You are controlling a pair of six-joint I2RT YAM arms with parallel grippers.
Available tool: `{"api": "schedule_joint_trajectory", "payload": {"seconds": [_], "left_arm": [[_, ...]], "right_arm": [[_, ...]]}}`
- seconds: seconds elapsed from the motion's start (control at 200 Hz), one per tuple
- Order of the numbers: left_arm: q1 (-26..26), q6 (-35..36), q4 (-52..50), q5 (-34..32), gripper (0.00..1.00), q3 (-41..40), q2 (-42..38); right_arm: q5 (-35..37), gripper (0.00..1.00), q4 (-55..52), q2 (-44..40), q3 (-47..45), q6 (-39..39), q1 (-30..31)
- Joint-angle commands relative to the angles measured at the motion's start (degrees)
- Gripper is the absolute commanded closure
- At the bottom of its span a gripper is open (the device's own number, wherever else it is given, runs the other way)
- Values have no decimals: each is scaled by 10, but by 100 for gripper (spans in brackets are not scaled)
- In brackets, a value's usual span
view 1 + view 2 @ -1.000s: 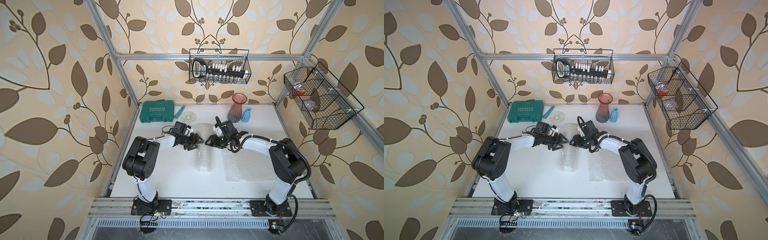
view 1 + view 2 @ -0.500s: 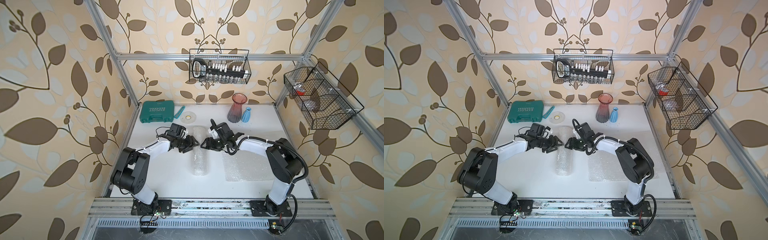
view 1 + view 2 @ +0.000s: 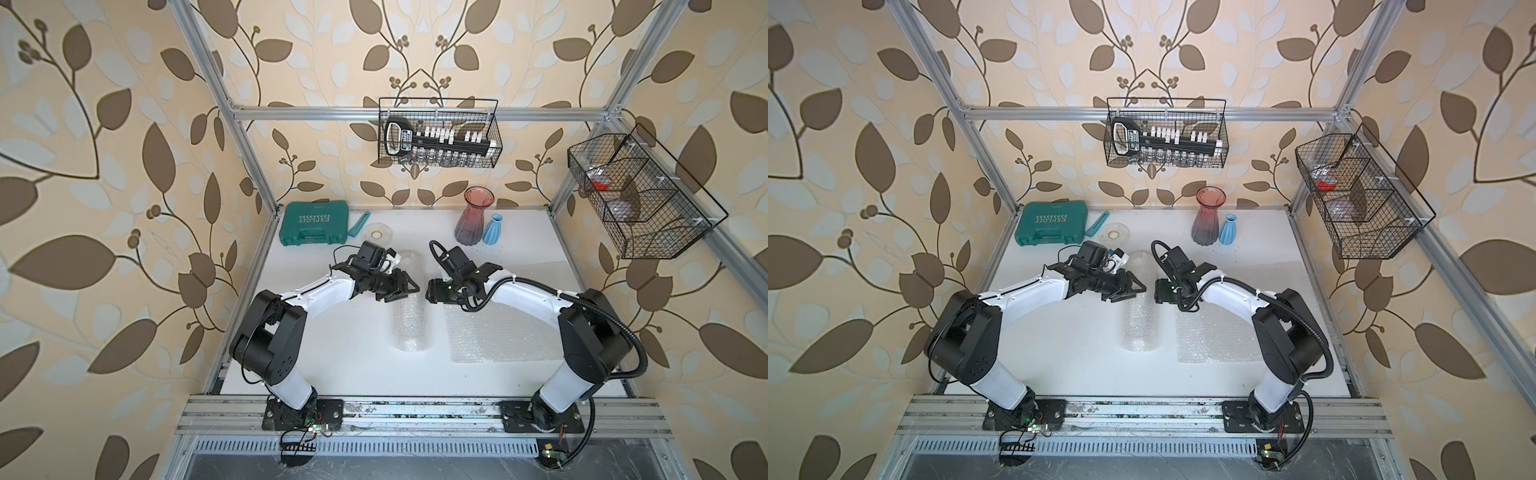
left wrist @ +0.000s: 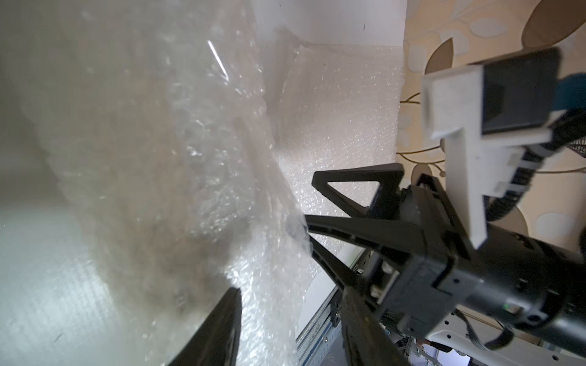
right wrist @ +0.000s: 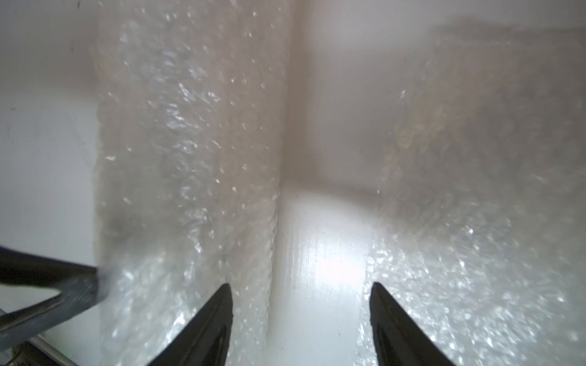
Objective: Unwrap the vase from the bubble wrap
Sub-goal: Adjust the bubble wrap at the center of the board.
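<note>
Over the last second the left pincer point(image 3: 403, 291) has drawn its jaws partway together, and the right pincer point(image 5: 301, 284) has backed a little toward its own arm. The left pincer is still part open over the bubble wrap roll point(image 3: 411, 328) and grips nothing yet. Most of the roll stretches from its tips toward the front rail, flat on the white worktop point(image 3: 332, 332). What is rolled inside cannot be made out.

The right pincer stands open and holds nothing. In its wrist view one fingertip hangs over the roll's other flank and its mate over the edge of a flat bubble wrap sheet point(image 3: 498, 336), with bare worktop between.

Beyond both pincers, a wire basket point(image 3: 436, 99) on the back wall holds a black socket rail point(image 3: 440, 139). Out past the right pincer, a divided wire basket point(image 3: 665, 232) on the side wall has a red object point(image 3: 600, 183) in the compartment nearest the back wall; the other contents are unclear.

A closed green tool case point(image 3: 313, 223) lies beyond the left pincer. A red glass vase point(image 3: 473, 220) and a small blue vase point(image 3: 493, 230) stand side by side beyond the right one.
</note>
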Motion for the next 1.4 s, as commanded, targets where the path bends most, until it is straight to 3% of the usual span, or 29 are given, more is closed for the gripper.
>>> {"api": "schedule_joint_trajectory", "payload": {"seconds": [0.0,0.13,0.35,0.455,0.665,0.995,1.12,1.394], "left_arm": [[-3,19,-9,14,49,21,6],[-4,19,-6,15,53,21,10],[-4,20,-4,15,62,17,9],[-4,22,-6,17,67,17,10],[-4,31,-19,17,69,23,-2],[22,76,-116,-62,38,32,-61],[46,83,-120,-41,29,24,-53],[47,74,-82,34,11,26,6]], "right_arm": [[-11,32,-7,-45,-16,-8,3],[-103,31,55,-61,-37,5,2],[-172,34,98,-25,-28,27,3],[-167,36,99,-11,-29,32,5],[-120,41,64,25,-12,26,6],[-12,43,-12,26,2,12,5],[21,43,-32,19,5,13,5],[43,43,-47,15,8,12,5]]}}
